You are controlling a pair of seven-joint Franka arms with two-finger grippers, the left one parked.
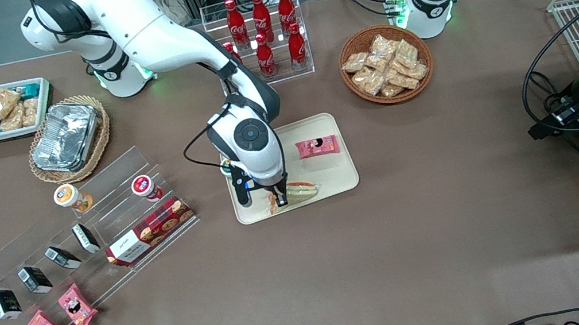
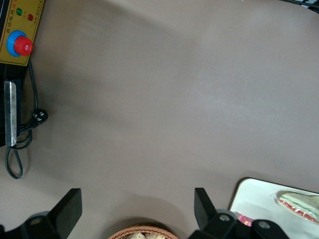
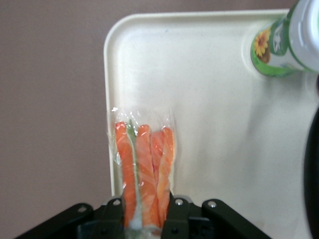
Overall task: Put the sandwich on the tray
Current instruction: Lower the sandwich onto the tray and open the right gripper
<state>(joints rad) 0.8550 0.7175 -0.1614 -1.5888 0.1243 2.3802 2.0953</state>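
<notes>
Gripping the sandwich [image 3: 144,169] between them, the gripper's [image 1: 279,198] fingers [image 1: 282,194] rest over the tray [image 1: 332,176].

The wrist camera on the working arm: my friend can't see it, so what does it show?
The end effector is shut on a plastic-wrapped sandwich, its orange filling edge-up, over the cream tray near the rim. A green-and-white cup with a flower picture stands on the tray too, and brown table lies beside the tray.

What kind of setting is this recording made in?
Likely a robotics lab staged as a snack shop: red cola bottles on a clear rack, gripper holding a wrapped triangular sandwich over a beige plastic tray.
</notes>
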